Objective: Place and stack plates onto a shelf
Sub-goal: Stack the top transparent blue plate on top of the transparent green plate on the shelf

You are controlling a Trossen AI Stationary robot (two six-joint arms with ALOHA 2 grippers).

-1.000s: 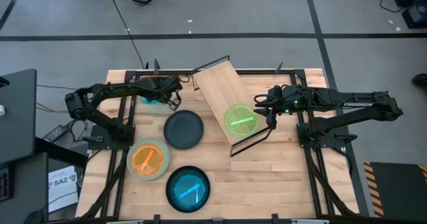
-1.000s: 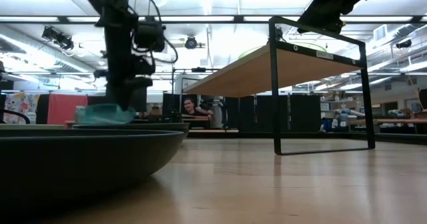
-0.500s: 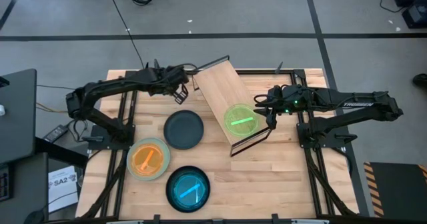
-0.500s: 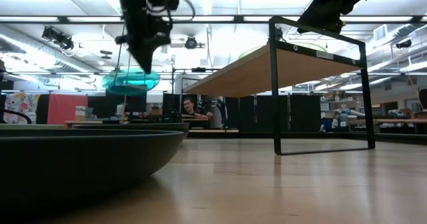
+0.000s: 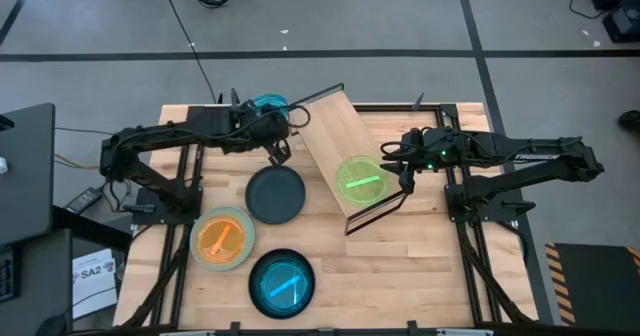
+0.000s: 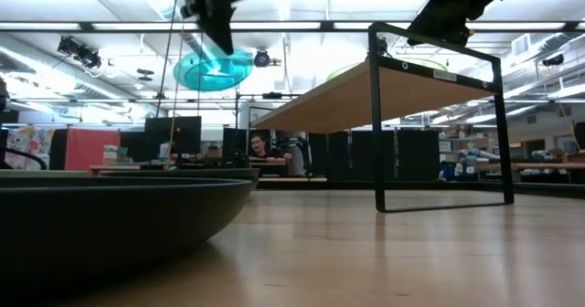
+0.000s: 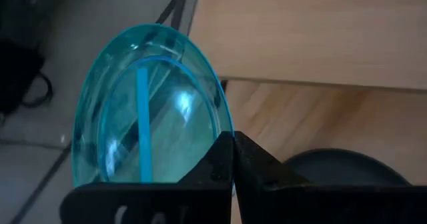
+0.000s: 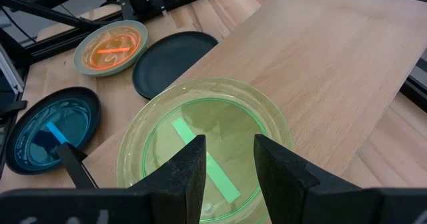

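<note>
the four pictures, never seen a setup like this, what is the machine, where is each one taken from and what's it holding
It is a robot with two dark arms at a wooden table. One picture looks straight down from above, one sits at tabletop height, and one comes from a camera on each wrist.

The left tool is shut on the rim of a clear teal plate and holds it in the air near the shelf's far end. The shelf is a pale wood board on black wire frames. A bright green plate lies on it, with the right tool just above its edge, fingers apart.

On the table lie a dark plate, an orange plate in a pale green one, and a teal plate in a dark one.
</note>
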